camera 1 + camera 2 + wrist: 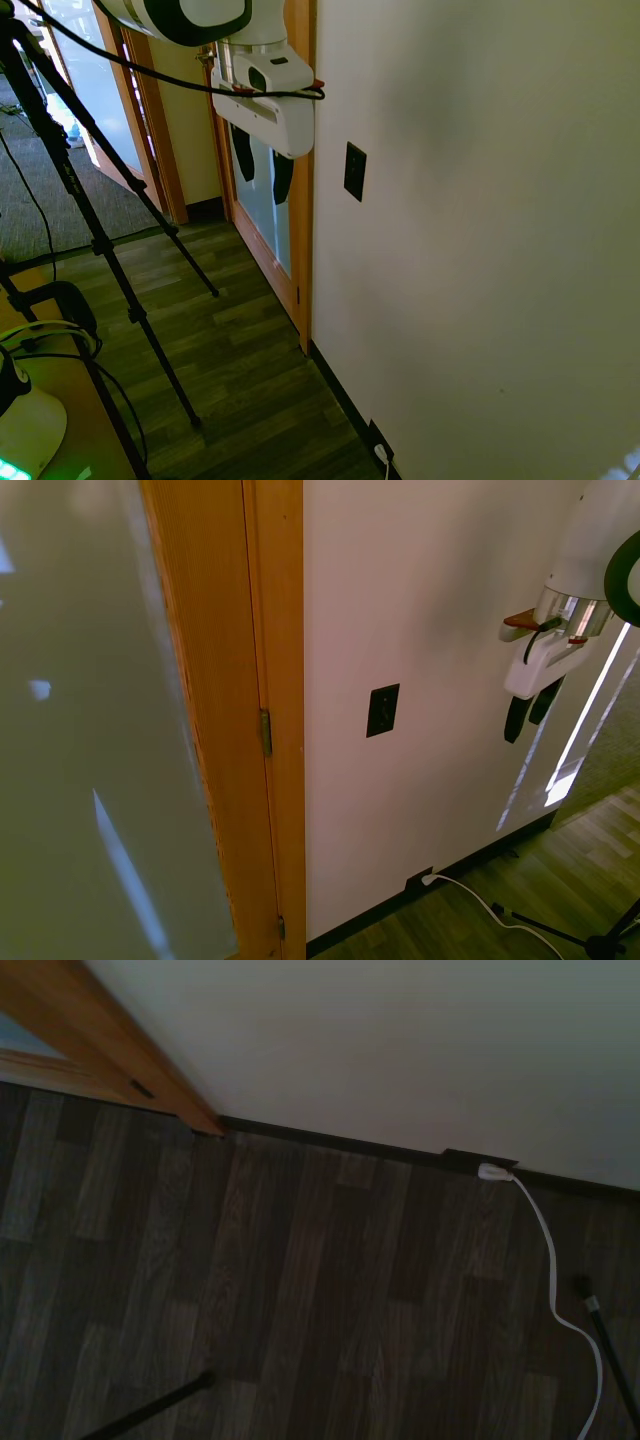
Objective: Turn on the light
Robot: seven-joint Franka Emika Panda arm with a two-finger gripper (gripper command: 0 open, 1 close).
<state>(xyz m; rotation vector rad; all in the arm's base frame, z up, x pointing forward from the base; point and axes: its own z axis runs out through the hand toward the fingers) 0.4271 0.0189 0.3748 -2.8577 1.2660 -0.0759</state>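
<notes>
No lamp shows in any view. The light's switch [354,171] is a small black upright plate on the white wall, just right of the wooden door frame; in the second exterior view the switch [383,710] sits at mid-height. My gripper [262,165] hangs in the air in front of the door's glass, left of the switch and at about its height, apart from the wall. Its two black fingers point down and stand open with nothing between them. From the other side the gripper [530,712] is to the right of the switch.
A wooden door frame [303,260] edges the wall [440,600]. Low on the baseboard, a dark outlet plate holds a white plug [495,1171] with a white cable [560,1290] trailing over the dark plank floor [240,350].
</notes>
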